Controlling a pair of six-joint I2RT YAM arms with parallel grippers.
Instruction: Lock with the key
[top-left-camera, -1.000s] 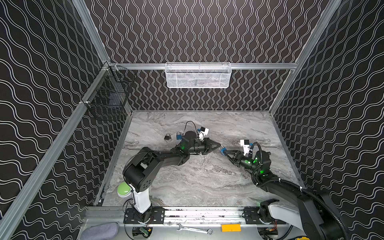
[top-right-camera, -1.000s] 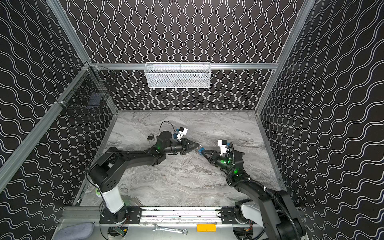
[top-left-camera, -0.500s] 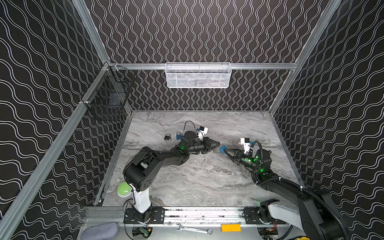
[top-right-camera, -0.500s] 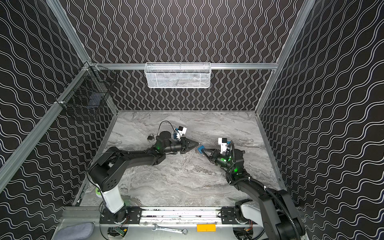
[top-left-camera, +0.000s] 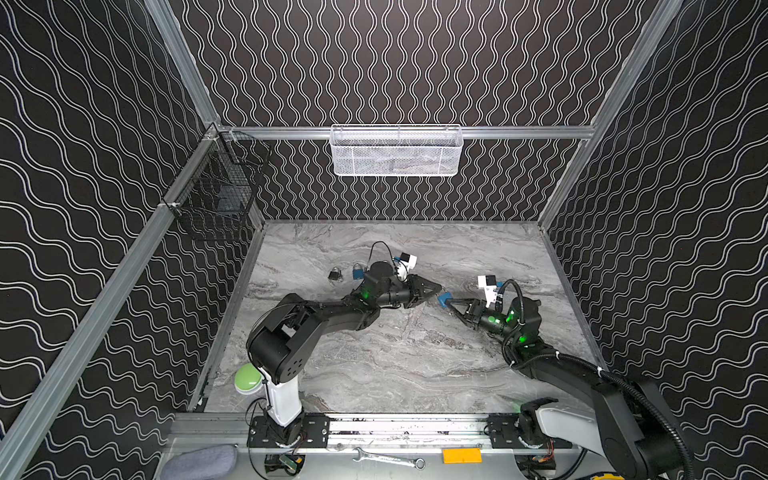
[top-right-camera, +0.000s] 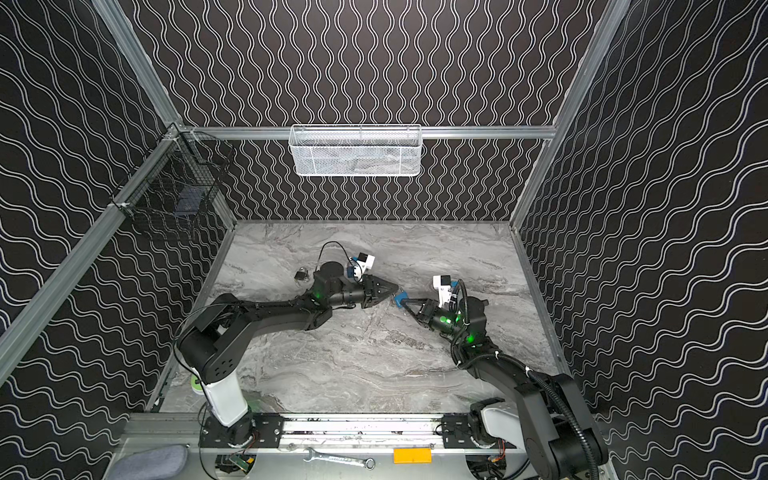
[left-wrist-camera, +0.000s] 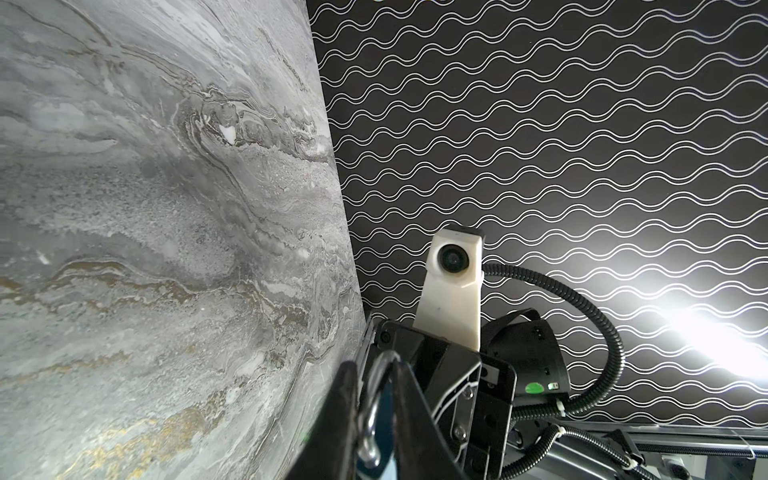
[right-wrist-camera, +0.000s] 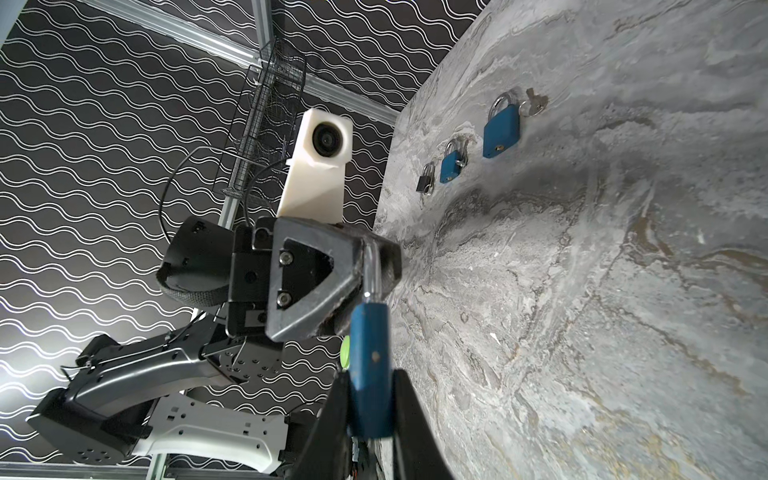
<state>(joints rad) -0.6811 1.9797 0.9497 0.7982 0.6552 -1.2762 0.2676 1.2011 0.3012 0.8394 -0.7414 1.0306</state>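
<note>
- Now, the right gripper has its fingers closed on the body of a blue padlock. It holds the lock clear of the marble table, presumably so the other arm can work on it.
- Opposite, the left gripper meets it head-on, fingers nearly together around the shackle. Whether they pinch it or merely bracket it cannot be told.
- That two-handed hold reads as the body braced while the shackle is pushed home or tested.
- The key lies on the table, well apart from the held lock and just beside the top of a large blue padlock. No key shows in the held one.
- The count is four padlocks: the held one, the large blue, a smaller blue padlock and a small black padlock. The last three sit in a row on the table.
- There is one key for certain; silvery bits by the smaller blue padlock are too small to name.
</note>
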